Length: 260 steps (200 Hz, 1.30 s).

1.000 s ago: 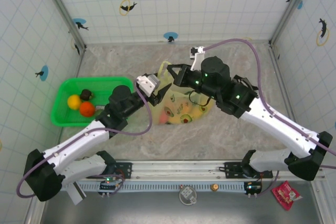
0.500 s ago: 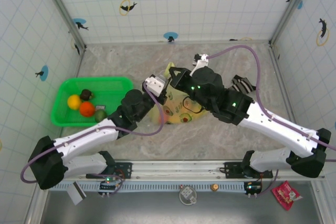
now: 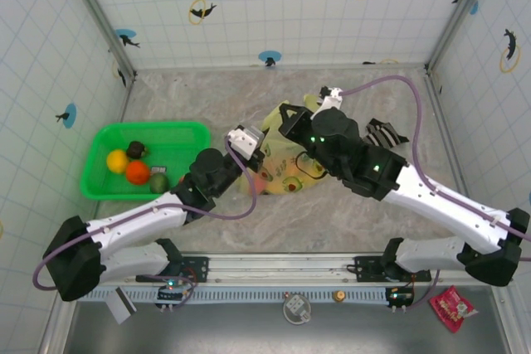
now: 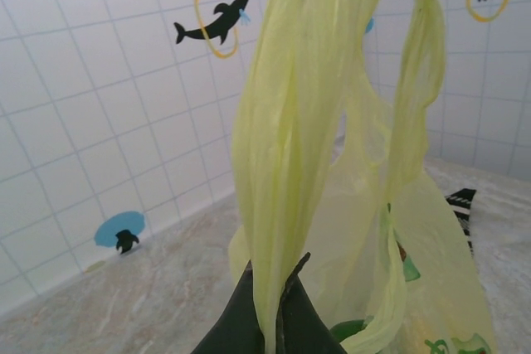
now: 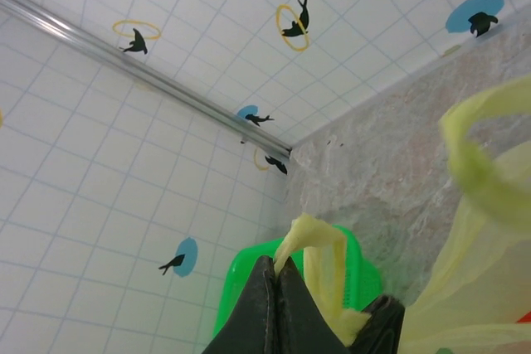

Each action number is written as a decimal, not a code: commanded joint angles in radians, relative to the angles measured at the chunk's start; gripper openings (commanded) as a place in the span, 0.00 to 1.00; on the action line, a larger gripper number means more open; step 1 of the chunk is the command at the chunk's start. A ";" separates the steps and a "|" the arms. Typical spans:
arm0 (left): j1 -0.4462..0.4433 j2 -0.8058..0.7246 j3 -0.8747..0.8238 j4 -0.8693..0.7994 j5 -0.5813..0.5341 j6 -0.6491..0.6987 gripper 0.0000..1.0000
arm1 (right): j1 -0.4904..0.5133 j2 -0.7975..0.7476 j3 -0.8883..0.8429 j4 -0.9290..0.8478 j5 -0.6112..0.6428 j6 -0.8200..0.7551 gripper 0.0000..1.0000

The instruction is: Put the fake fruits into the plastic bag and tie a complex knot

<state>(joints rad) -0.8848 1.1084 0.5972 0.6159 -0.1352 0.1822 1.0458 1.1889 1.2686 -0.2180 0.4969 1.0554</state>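
Note:
The pale yellow-green plastic bag (image 3: 286,163) lies mid-table with several fake fruits (image 3: 278,180) showing through its film. My left gripper (image 3: 257,145) is at the bag's left side. In the left wrist view, the left gripper (image 4: 272,279) is shut on a gathered handle strip of the bag (image 4: 290,122), which rises straight up from the tips. My right gripper (image 3: 284,113) is over the bag's far edge. In the right wrist view, the right gripper (image 5: 275,267) is shut on the other handle loop (image 5: 319,254). The knot is out of view.
A bright green basket (image 3: 99,143) stands left of the bag and holds a yellow (image 3: 117,161), an orange (image 3: 137,172) and a dark brown fruit (image 3: 136,150). A black-and-white striped cloth (image 3: 383,134) lies to the right of the bag. Tiled walls enclose the table.
My left gripper reached in to the bag and closed on a handle strip. The right arm shifted slightly right with its handle, and the bag's top moved with it.

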 commanded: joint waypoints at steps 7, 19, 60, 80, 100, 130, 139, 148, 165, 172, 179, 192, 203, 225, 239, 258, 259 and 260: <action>0.032 -0.006 -0.003 0.015 0.169 -0.028 0.00 | -0.099 -0.056 -0.105 0.132 -0.132 -0.003 0.00; 0.038 0.009 0.012 -0.010 0.205 -0.023 0.00 | -0.128 -0.058 -0.124 0.169 -0.203 -0.041 0.00; 0.098 0.005 0.003 -0.029 0.273 -0.012 0.00 | -0.201 -0.097 -0.090 0.133 -0.348 -0.419 0.48; 0.155 0.010 0.035 -0.076 0.363 -0.055 0.00 | -0.253 -0.144 -0.108 0.136 -0.507 -0.606 0.59; 0.189 0.005 0.043 -0.086 0.446 -0.074 0.00 | -0.293 -0.191 -0.141 0.130 -0.562 -0.776 0.58; 0.220 0.001 0.042 -0.092 0.498 -0.084 0.00 | -0.309 -0.292 -0.275 0.205 -0.565 -1.099 0.60; 0.233 -0.004 0.033 -0.081 0.507 -0.096 0.00 | -0.316 -0.322 -0.342 0.251 -0.544 -1.198 0.61; 0.248 -0.011 0.018 -0.061 0.522 -0.113 0.00 | -0.331 -0.336 -0.401 0.278 -0.561 -1.328 0.62; 0.267 -0.026 -0.009 -0.035 0.534 -0.137 0.00 | -0.368 -0.315 -0.466 0.277 -0.590 -1.503 0.73; 0.270 -0.027 -0.013 -0.033 0.541 -0.139 0.00 | -0.387 -0.299 -0.488 0.286 -0.591 -1.549 0.80; 0.271 -0.026 -0.015 -0.037 0.551 -0.139 0.00 | -0.411 -0.281 -0.509 0.287 -0.611 -1.587 0.86; 0.273 -0.025 -0.017 -0.036 0.567 -0.141 0.00 | -0.456 -0.241 -0.546 0.367 -0.693 -1.654 1.00; 0.273 -0.023 -0.022 -0.034 0.574 -0.144 0.00 | -0.464 -0.191 -0.549 0.400 -0.696 -1.707 1.00; 0.273 -0.025 -0.030 -0.026 0.586 -0.147 0.00 | -0.482 -0.123 -0.530 0.542 -0.694 -1.729 0.99; 0.272 -0.027 -0.032 -0.024 0.586 -0.147 0.00 | -0.506 -0.086 -0.494 0.576 -0.709 -1.733 1.00; 0.272 -0.026 -0.034 -0.018 0.599 -0.150 0.00 | -0.580 -0.042 -0.449 0.581 -0.867 -1.699 0.99; 0.272 -0.027 -0.033 -0.019 0.599 -0.150 0.00 | -0.584 -0.040 -0.445 0.579 -0.889 -1.696 1.00; 0.273 -0.026 -0.033 -0.018 0.599 -0.150 0.00 | -0.584 -0.040 -0.445 0.579 -0.889 -1.696 1.00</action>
<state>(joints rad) -0.6159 1.0973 0.5747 0.5606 0.4244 0.0471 0.5304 1.1141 0.7391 0.2333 -0.2161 -0.6228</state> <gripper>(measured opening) 0.046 0.998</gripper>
